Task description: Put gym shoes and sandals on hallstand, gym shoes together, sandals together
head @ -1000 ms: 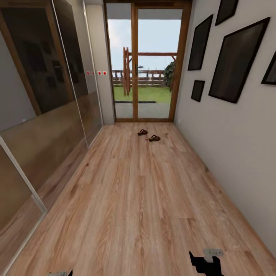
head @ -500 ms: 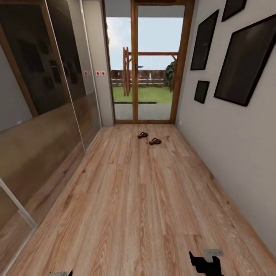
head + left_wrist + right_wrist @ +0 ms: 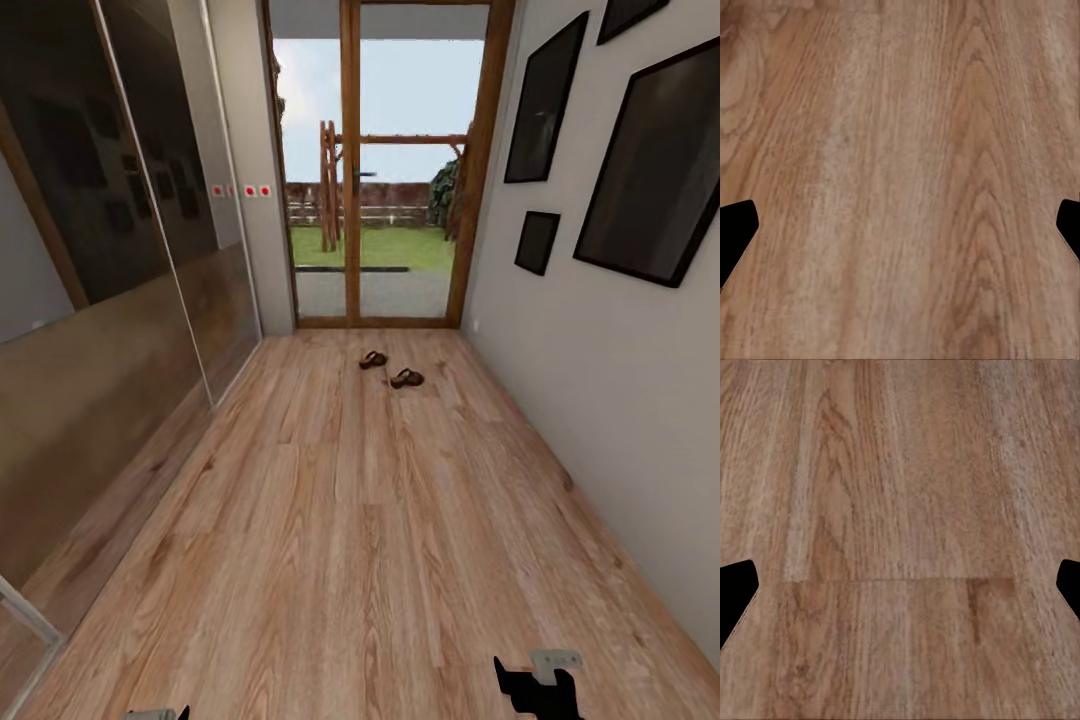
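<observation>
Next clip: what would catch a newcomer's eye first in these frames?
The bright glass door at the far end of the corridor, with grass and a wooden fence beyond it, draws the eye first. Just short of it, two dark brown sandals lie a little apart on the wood-plank floor. Black picture frames hang on the wall to the right, and mirrored sliding panels line the left side.

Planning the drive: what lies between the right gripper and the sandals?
In the head view, bare wood floor separates the right gripper from the sandals.
</observation>
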